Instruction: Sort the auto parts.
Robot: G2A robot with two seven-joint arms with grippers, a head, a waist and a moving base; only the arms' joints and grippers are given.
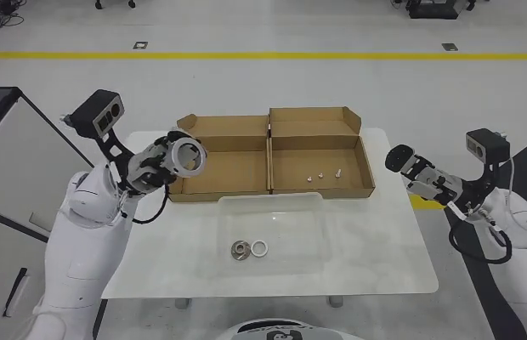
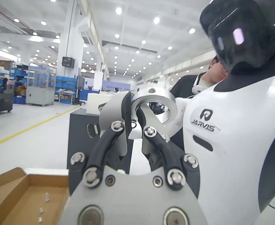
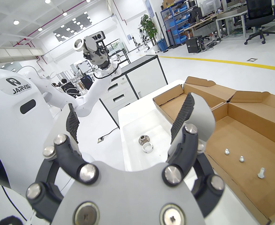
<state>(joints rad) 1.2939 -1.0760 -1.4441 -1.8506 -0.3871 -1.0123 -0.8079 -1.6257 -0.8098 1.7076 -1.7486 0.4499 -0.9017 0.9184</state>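
- While the left gripper (image 2: 134,110) grips the metal collar (image 2: 158,95), one finger through the bore, above the edge of the left cardboard box (image 1: 234,170), lowering it close to the box floor before release seems wise; otherwise it may roll;
- right gripper (image 3: 130,120) spread, holding nothing, beside the table (image 1: 391,246);
- right cardboard box (image 1: 331,157): three bolts (image 1: 321,176);
- white tray (image 1: 268,200): flanged hub (image 1: 240,250), white ring (image 1: 259,248), side by side

The ring (image 2: 162,97) in the left gripper (image 2: 132,108) is satin silver metal, smooth, with a threaded hole. The pads (image 2: 127,111) are black ribbed rubber on bare metal. The boxes (image 1: 225,170) are matt brown cardboard, the tray (image 1: 272,198) glossy white plastic, and the bolts (image 3: 240,158) bright metal. The tabletop (image 1: 391,246) is smooth white.
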